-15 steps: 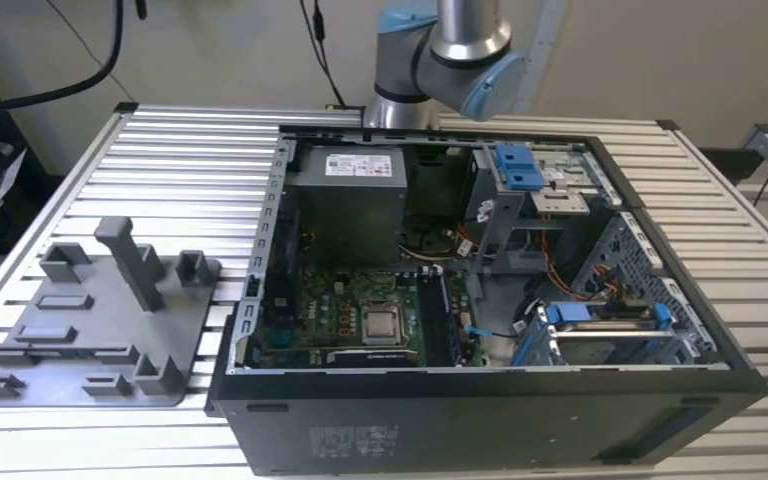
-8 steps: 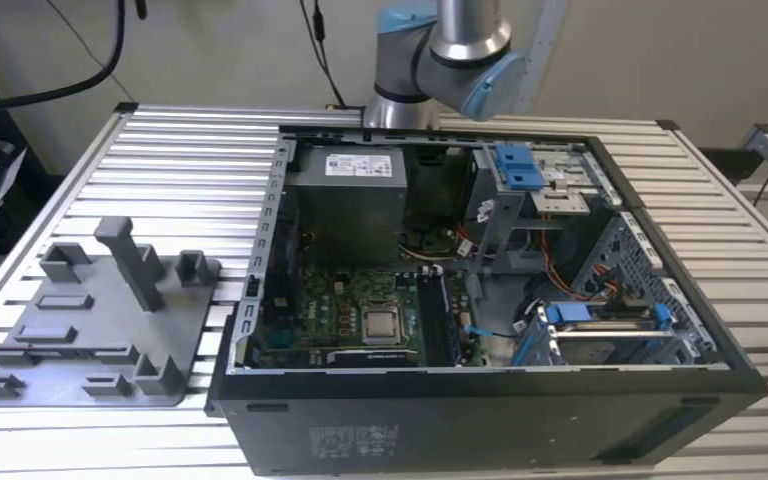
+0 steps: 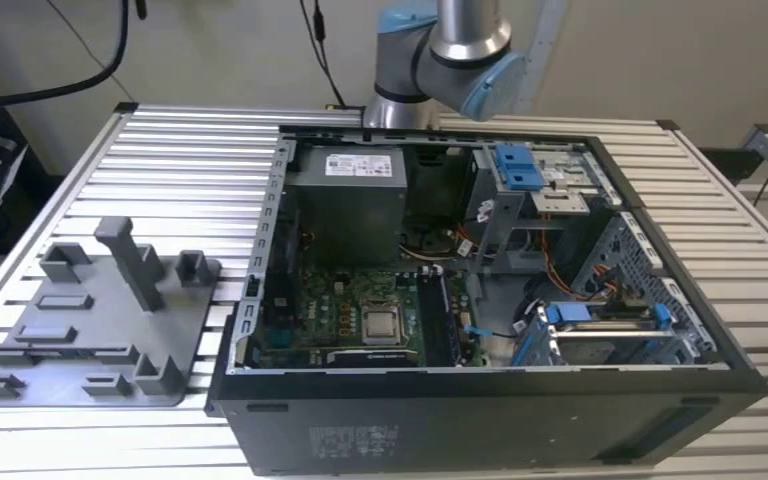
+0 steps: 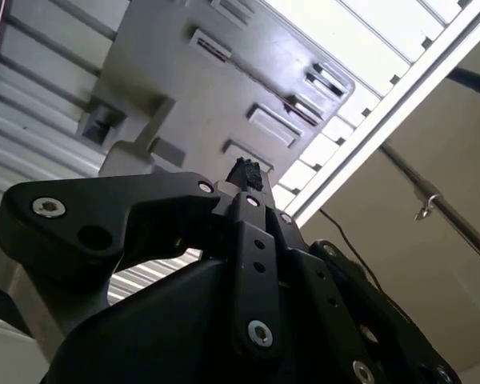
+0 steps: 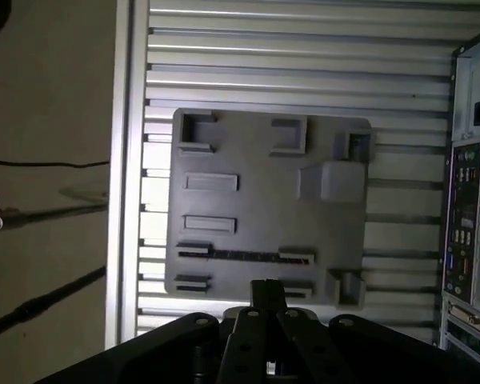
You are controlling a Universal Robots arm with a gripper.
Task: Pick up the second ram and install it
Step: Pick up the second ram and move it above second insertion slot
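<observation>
In the first wrist view my gripper point(image 5: 266, 290) hangs well above the grey fixture plate point(image 5: 256, 208), its black fingertips pressed together with nothing between them. A thin dark strip point(image 5: 244, 256), which looks like the second ram seen edge-on, stands in the plate's long slot between two end holders, a little beyond the fingertips. The second wrist view shows the shut gripper point(image 4: 244, 172) from the side, with the same fixture plate point(image 4: 208, 104) behind it. In the exterior view the fixture plate point(image 3: 91, 330) lies on the exterior view's left of the open computer case point(image 3: 491, 370).
The case holds a green motherboard point(image 3: 344, 310) with memory slots point(image 3: 440, 320) beside the processor socket, a grey power supply point(image 3: 351, 200) and blue drive brackets point(image 3: 518, 165). The case's rear panel point(image 5: 472, 200) borders the fixture. Everything rests on a ribbed aluminium table point(image 3: 184, 170). A tall grey post point(image 3: 131, 260) rises from the fixture.
</observation>
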